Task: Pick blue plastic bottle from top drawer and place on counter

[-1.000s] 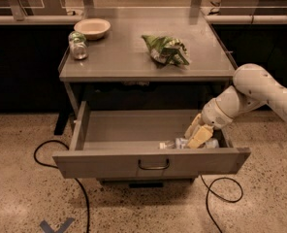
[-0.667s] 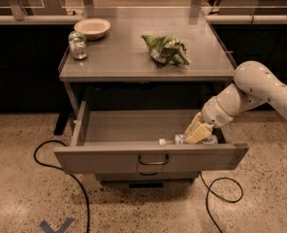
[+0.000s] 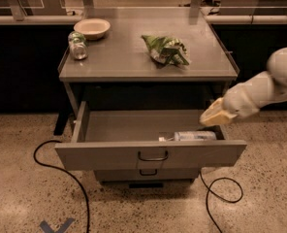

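Bottle (image 3: pixel 194 136): on its side in drawer (image 3: pixel 109 154), right of centre, just behind the front panel. Label up, long axis running left to right.

Drawer: pulled well out, wire handle centred on front.

Gripper (image 3: pixel 212 117): at end of arm (image 3: pixel 264 89), over right rear of drawer, above rim level. Up and to the right of bottle, clear of it. Jaw opening: shut or nearly so; whether starting to open, cannot tell. Nothing seen carried.

Change since a second ago: gripper then low inside drawer, right at the bottle's right end; now raised and drawn back to the right. Bottle in same spot, same lie.

Meaning for task: judged a rise without the load, either a missed grasp or a pull-back to line up again. Pick not yet made, placing not begun, so progress still at the first step.

Next move, as judged: another descent needed, jaws set across the round body rather than along it. Little room between bottle and front panel. Risk of bottle rolling or sliding along drawer floor when touched.

Counter (image 3: pixel 124 67): above drawer, carrying bowl (image 3: pixel 91 28) at rear left, can (image 3: pixel 77 46) just in front of bowl, green bag (image 3: pixel 167 49) near centre. Bare patches at front left and front right, likely landing spots.

Floor: cable (image 3: pixel 80 188) looping past drawer on the left.
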